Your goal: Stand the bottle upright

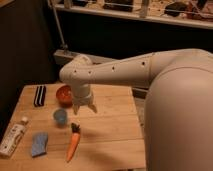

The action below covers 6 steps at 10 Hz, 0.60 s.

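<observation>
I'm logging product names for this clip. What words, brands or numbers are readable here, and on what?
Small whitish translucent plastic bottle with a white cap, lying at the left edge of the wooden table: printed label, too blurred to read.
No other text shows: none on the white end effector, which hangs open over the table near the small blue cup.

I get warm, dim light on the surface [111,136], darkness behind; the pincer [84,109] above its middle looks blurred.
</observation>
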Each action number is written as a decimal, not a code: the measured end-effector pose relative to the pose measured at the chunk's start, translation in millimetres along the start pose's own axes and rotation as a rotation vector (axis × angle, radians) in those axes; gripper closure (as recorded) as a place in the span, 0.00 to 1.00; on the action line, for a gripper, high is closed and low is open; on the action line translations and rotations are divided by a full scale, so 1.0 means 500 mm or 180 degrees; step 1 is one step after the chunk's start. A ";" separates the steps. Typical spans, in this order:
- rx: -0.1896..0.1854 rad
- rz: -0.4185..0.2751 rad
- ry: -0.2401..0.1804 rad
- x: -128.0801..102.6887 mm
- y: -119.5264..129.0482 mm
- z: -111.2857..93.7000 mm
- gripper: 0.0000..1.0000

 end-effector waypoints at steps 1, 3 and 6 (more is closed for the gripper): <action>0.0031 -0.0158 -0.0017 -0.015 0.010 -0.007 0.35; 0.0101 -0.0648 -0.0042 -0.054 0.042 -0.024 0.35; 0.0031 -0.1579 0.0030 -0.080 0.115 -0.043 0.35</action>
